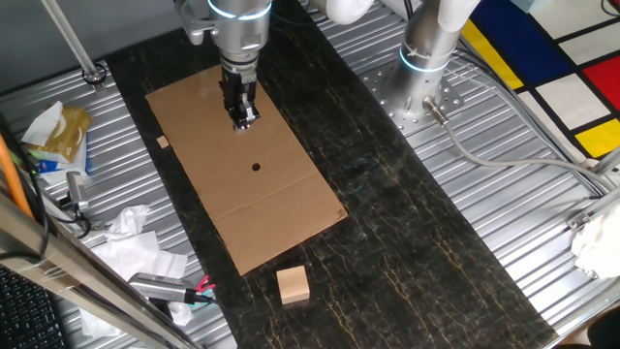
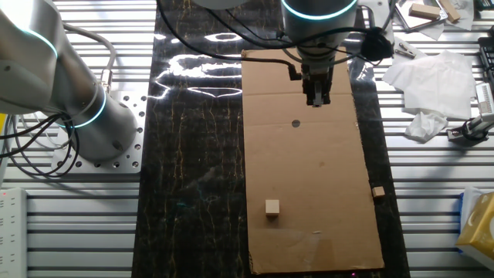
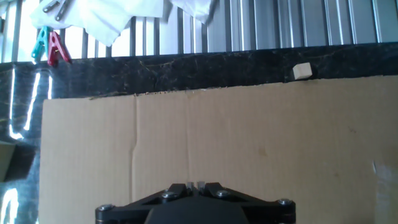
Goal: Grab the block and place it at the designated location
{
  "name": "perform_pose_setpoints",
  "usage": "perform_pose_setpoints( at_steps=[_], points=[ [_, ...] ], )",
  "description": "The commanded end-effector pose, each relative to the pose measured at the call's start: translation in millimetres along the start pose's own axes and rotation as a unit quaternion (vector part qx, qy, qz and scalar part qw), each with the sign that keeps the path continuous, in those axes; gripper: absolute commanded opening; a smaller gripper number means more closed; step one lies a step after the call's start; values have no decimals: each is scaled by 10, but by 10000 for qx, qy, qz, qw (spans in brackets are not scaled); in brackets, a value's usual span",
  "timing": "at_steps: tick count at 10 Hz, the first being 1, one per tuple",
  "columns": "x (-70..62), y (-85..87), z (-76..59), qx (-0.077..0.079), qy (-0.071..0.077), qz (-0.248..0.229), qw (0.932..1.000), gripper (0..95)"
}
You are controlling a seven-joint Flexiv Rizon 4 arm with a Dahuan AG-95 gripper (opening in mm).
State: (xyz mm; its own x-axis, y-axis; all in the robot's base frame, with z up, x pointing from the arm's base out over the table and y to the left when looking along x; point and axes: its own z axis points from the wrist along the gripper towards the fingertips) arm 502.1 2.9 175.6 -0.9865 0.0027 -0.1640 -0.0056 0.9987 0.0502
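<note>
The block (image 2: 272,207), a tiny pale beige cube, sits on the brown cardboard sheet (image 2: 324,177) toward its near left part. In the one fixed view the arm hides it, and it is out of the hand view. The designated location is a black dot (image 1: 256,166) (image 2: 296,123) near the sheet's middle. My gripper (image 1: 244,122) (image 2: 317,100) (image 3: 196,185) hangs above the cardboard close to the dot and far from the block. Its fingertips stand together with nothing between them.
A larger tan wooden block (image 1: 293,285) lies on the black mat past the cardboard's end. A small tan chip (image 1: 163,142) (image 2: 378,191) (image 3: 302,71) lies beside the sheet's edge. Crumpled tissues (image 2: 432,85) and clips (image 3: 48,45) lie on the ribbed metal table.
</note>
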Motion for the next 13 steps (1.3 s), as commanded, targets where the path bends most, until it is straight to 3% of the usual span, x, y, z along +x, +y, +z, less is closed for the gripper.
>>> perform_pose_setpoints(
  at_steps=[1, 13],
  points=[
    [7, 2, -12, 3, 2, -3, 10000, 0],
    [-28, 21, -37, 28, 34, 40, 10000, 0]
  ],
)
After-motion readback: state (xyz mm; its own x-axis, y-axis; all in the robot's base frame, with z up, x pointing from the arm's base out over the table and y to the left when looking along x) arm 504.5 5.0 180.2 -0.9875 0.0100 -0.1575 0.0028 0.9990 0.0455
